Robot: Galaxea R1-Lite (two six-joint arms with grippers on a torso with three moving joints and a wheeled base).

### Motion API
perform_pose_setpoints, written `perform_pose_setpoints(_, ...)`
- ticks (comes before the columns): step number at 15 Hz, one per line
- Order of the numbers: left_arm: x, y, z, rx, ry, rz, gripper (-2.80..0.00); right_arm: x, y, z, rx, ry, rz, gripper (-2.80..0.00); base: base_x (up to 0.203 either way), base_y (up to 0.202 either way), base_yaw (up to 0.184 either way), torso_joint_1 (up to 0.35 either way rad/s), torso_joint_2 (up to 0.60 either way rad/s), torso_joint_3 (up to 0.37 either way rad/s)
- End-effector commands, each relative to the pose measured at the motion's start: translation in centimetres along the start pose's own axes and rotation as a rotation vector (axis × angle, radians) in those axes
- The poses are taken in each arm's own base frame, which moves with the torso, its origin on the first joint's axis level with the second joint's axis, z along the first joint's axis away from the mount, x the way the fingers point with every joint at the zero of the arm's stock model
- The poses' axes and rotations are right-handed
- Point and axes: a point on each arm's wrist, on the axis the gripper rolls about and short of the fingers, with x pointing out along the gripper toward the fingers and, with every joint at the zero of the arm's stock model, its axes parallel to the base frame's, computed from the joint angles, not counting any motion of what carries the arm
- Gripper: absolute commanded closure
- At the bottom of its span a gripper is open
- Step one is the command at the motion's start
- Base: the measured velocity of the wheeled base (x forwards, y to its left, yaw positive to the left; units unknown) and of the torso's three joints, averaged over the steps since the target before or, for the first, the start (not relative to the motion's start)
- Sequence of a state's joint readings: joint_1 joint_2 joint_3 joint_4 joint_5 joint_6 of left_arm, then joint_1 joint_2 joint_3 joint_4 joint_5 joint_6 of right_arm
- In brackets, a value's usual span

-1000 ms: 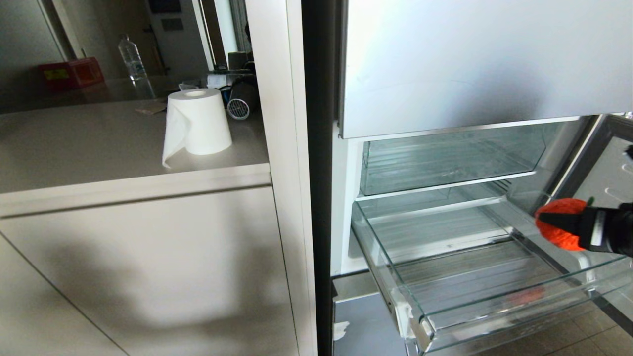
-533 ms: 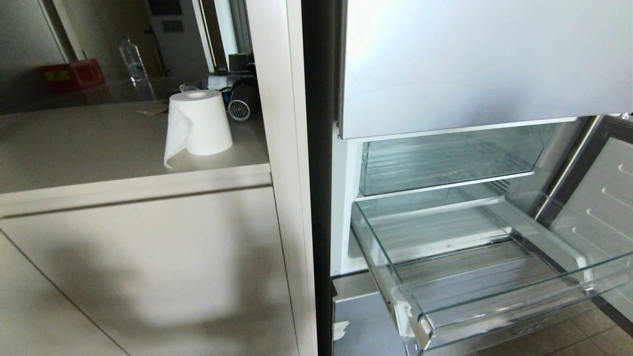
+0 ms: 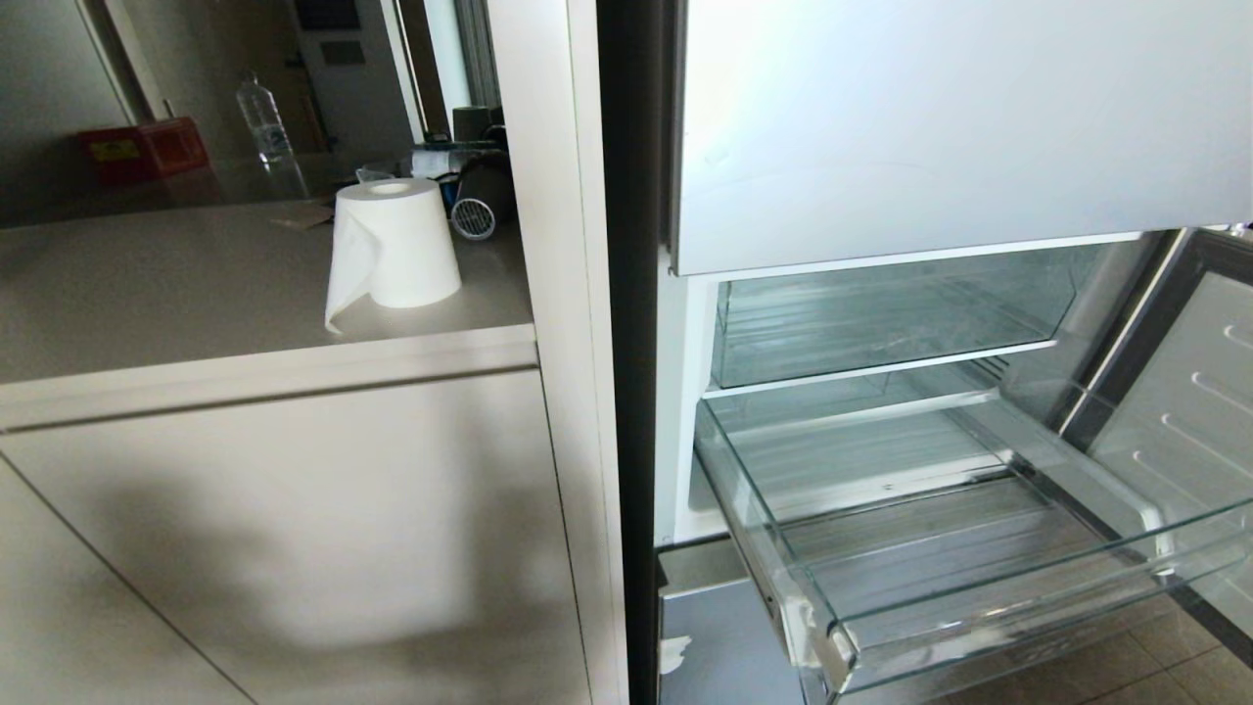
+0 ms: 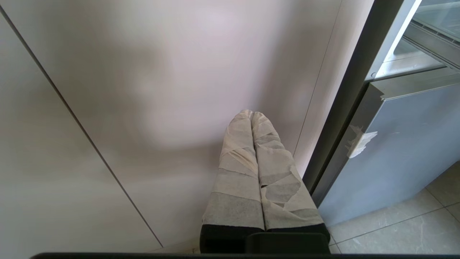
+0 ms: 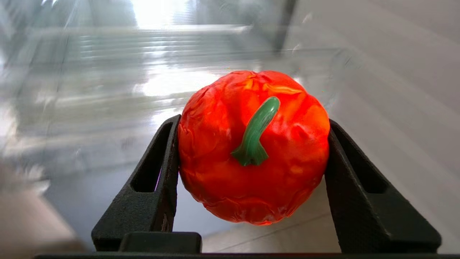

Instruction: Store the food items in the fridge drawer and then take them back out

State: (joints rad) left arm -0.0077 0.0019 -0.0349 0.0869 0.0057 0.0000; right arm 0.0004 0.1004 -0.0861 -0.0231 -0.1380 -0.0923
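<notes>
In the head view we see neither arm, and the fruit is out of that picture too. The drawer (image 3: pixel 979 548) stands pulled out of the fridge (image 3: pixel 930 137), its ribbed floor bare; its right end is cut off by the frame edge. Above it sits a second clear bin (image 3: pixel 881 313), pushed in. On the counter (image 3: pixel 196 284) to the left stands a paper roll (image 3: pixel 392 245); behind it are a clear plastic bottle, a red box and a dark cylindrical thing.

The right wrist view is smeared behind the fruit, so we cannot tell what surface lies beyond; pale ribbed lines show faintly. The right gripper (image 5: pixel 251 154) is clamped on the fruit (image 5: pixel 251 147), one black finger (image 5: pixel 158 180) pressed to each side, the jaws wide apart around it. The green stem faces the camera. We cannot place the fruit against the drawer.

The left gripper (image 4: pixel 251 115) has its taped fingers (image 4: pixel 237 172) pressed together, holding nothing, pointing at the cabinet front (image 4: pixel 143 90) beside the fridge's lower door (image 4: pixel 395 144), above the tiled floor (image 4: pixel 395 230).
</notes>
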Motion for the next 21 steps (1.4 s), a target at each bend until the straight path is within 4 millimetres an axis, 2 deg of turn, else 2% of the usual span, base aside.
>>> perform_pose_setpoints(1,0.0,0.0,0.0,0.0,0.0,0.0,0.0,-0.4,0.2,-1.5,0.003,-0.039,0.041,0.0,0.0,0.0,0.0,0.0,0.0,0.0)
perform_pose_setpoints(3,0.0,0.0,0.0,0.0,0.0,0.0,0.0,-0.3,0.6,-2.7,0.014,-0.014,0.158,0.0,0.0,0.0,0.0,0.0,0.0,0.0)
perform_pose_setpoints(18,0.0,0.0,0.0,0.0,0.0,0.0,0.0,-0.3,0.6,-2.9,0.048,-0.001,0.144,0.0,0.0,0.0,0.0,0.0,0.0,0.0)
perform_pose_setpoints(21,0.0,0.0,0.0,0.0,0.0,0.0,0.0,-0.3,0.6,-2.9,0.049,-0.001,0.146,0.0,-0.004,0.0,-0.111,0.003,0.0,0.001)
